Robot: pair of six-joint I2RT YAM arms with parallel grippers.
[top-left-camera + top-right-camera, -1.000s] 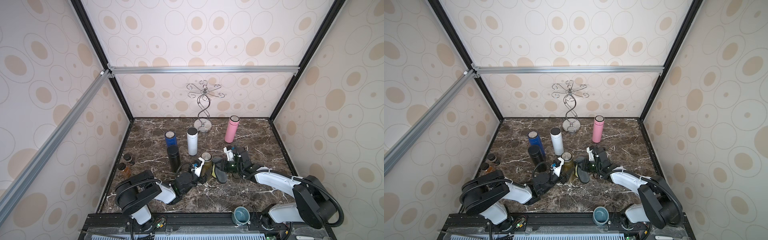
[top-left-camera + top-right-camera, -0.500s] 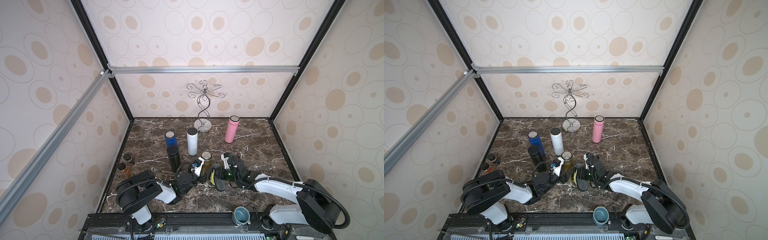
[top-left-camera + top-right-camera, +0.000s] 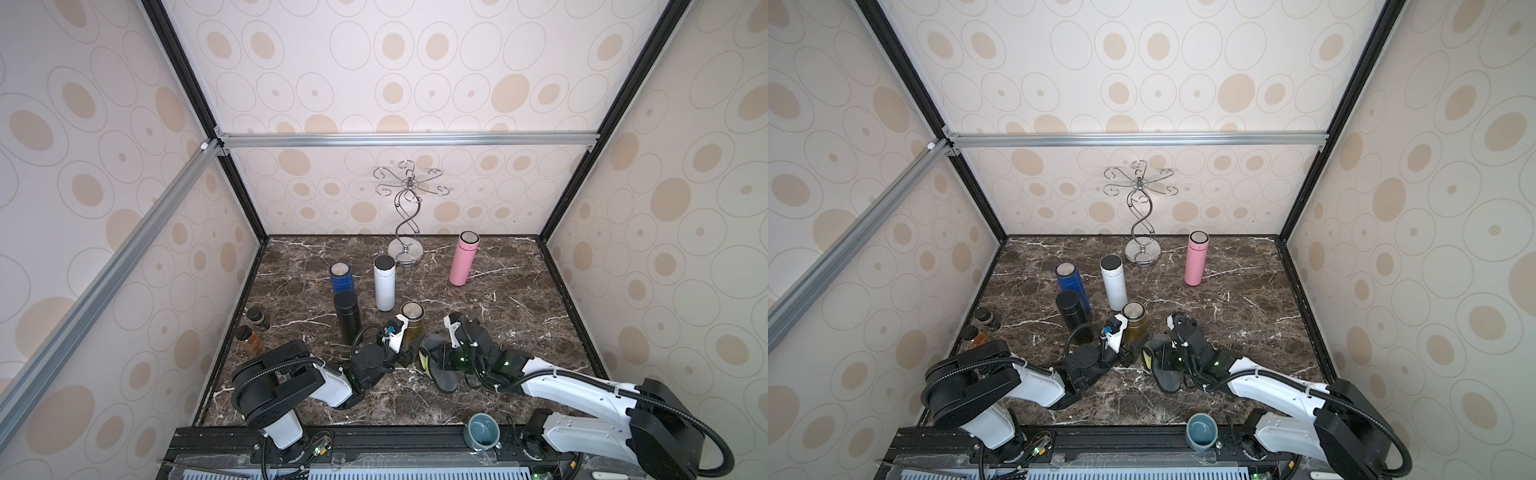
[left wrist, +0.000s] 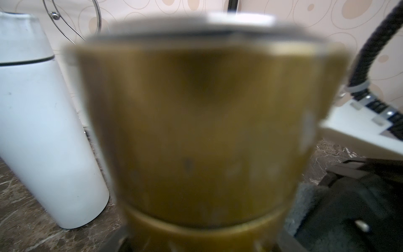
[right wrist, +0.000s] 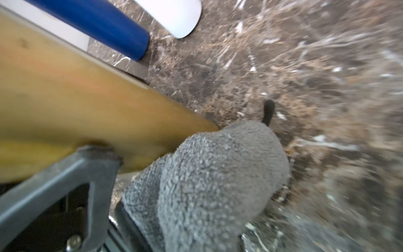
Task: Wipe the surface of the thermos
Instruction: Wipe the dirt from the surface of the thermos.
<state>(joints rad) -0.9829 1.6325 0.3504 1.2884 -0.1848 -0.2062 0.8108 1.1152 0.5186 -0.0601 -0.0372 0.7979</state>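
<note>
thermos: olive-gold steel thermos [image 3: 412, 323] upright, front-centre on marble tabletop [image 3: 498, 299] | left fingers [image 3: 406, 356] clamp its base | right fingers [image 3: 444, 358] pinch grey terry cloth [image 5: 207, 185] against its side | risk: hard sideways wiping could twist it loose, toppling it into tall black bottle [image 3: 347, 316]

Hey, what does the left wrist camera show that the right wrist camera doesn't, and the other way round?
Only the left wrist view: the silver lid of the olive thermos, a loop of the wire stand, and the right arm's black cable.
Only the right wrist view: the blue thermos.
Both: the olive thermos, the white thermos, the marble tabletop and the grey cloth. The cloth is bunched against the olive thermos in the right wrist view and only a sliver in the left.
</note>
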